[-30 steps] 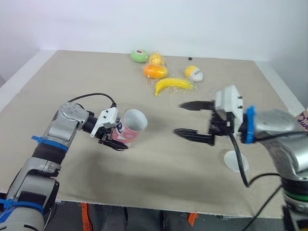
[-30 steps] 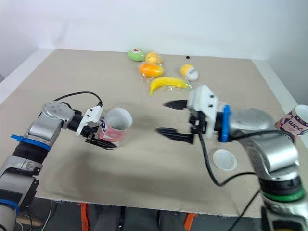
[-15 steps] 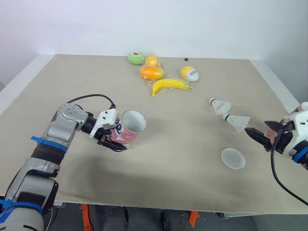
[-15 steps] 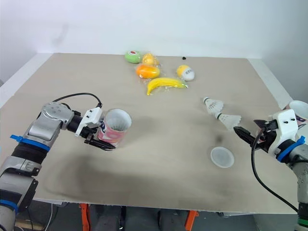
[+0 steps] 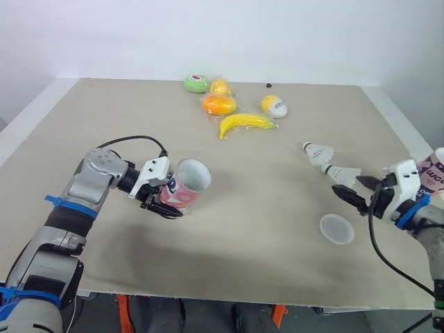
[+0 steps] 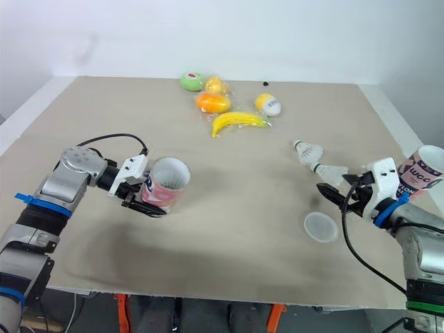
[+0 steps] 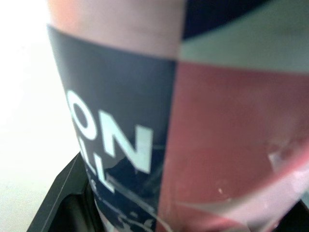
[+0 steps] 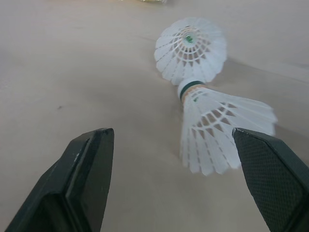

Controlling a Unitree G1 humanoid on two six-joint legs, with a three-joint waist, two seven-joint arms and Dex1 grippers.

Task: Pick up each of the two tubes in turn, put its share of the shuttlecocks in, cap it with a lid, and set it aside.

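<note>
The left gripper (image 5: 165, 204) is clamped on the tilted tube (image 5: 189, 182) at the near left. The right gripper (image 5: 350, 190), its fingers wide apart, hovers just near the two shuttlecocks (image 5: 341, 173) on the right.

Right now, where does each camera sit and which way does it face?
Left eye: on the head, looking forward and down over the table; both arms show, the left pincer shut on a tube, the right pincer open.
Right eye: beside it, same scene.
Left wrist: on the left arm, close against the tube's printed wall, one black finger showing.
Right wrist: on the right arm, looking between its black fingers at the near shuttlecock and the far shuttlecock.
Shared: eye and right wrist views show both shuttlecocks.
</note>
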